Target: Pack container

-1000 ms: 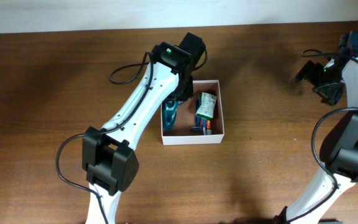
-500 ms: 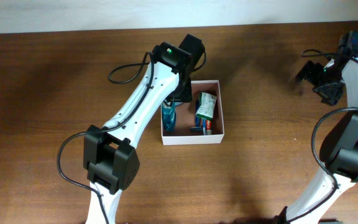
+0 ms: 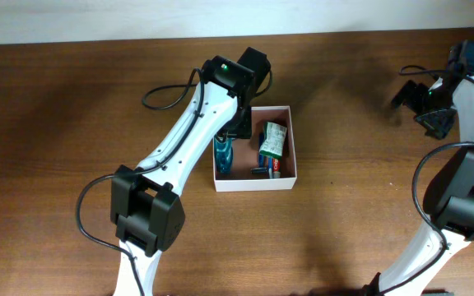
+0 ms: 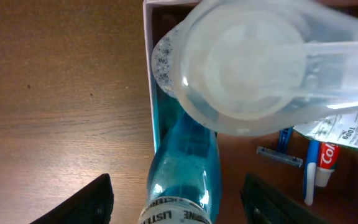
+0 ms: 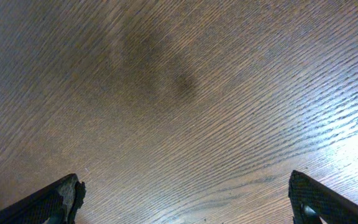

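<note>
Container (image 3: 253,182) sat mid-table, open side up, holding a teal bottle (image 4: 184,146) along its left wall, plus a toothpaste tube (image 4: 328,158), a razor (image 4: 279,155) and a green packet (image 3: 274,140). Left gripper (image 4: 180,196) hovered over the bottle, fingers spread either side, not touching it. Right gripper (image 5: 194,199) was spread wide over bare table (image 3: 72,99), far right. Judgement: thin cardboard, light, walls likely flex and the box slides easily; best pinched on a wall near a corner.
</note>
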{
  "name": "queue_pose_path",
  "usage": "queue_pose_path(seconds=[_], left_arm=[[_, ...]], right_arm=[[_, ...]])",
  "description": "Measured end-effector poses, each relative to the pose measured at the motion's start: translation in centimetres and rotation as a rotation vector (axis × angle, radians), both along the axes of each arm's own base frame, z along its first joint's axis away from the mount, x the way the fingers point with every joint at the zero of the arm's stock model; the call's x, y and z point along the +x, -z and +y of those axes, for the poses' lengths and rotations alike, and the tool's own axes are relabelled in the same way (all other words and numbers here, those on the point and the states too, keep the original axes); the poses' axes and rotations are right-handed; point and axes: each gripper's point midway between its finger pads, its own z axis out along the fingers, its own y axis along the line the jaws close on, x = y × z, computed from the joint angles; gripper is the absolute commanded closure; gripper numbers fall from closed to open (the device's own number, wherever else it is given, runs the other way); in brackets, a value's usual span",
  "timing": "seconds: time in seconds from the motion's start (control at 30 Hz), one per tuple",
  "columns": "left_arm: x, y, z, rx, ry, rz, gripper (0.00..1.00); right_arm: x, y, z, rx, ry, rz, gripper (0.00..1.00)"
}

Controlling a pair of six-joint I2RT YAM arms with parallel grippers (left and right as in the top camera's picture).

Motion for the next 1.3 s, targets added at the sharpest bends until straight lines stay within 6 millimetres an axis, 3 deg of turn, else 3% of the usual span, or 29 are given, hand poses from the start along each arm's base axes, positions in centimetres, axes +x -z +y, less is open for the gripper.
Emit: queue_pose_path(seconds=[0.1,0.17,0.27,0.4,0.5,0.7,0.8,1.0,1.3], left_arm=[[0.7,-1.2,-0.3,-0.020,0.046,-0.028,0.33],[1.5,-2.5,-0.4,-0.044,0.080,-0.060,0.22],[2.6,-4.9,0.1,-0.080,0.090,-0.120,0.19],[4.4,-8.3,2.8,-0.114,0.047,-0.209,0.06],[5.7,-9.6,6.5,-0.121,-0.035,-0.245,0.04],[8.0,-9.9,14.0,-0.110,-0.209,-0.283,0.01],[8.4,-10.0,16.4,-0.104,-0.260,-0.290,0.01],[8.7,-10.1,18.2,-0.101,-0.298,-0.302,0.01],[8.7,-10.0,18.3,-0.101,-0.299,-0.302,0.01]], right_arm=[[0.0,0.0,0.0,0.000,0.000,0.000,0.02],[0.0,0.0,0.0,0.000,0.000,0.000,0.02],[0.0,0.0,0.0,0.000,0.000,0.000,0.02],[0.0,0.0,0.0,0.000,0.000,0.000,0.02],[0.0,0.0,0.0,0.000,0.000,0.000,0.02],[0.0,0.0,0.0,0.000,0.000,0.000,0.02],[0.0,0.0,0.0,0.000,0.000,0.000,0.02],[0.0,0.0,0.0,0.000,0.000,0.000,0.02],[0.0,0.0,0.0,0.000,0.000,0.000,0.02]])
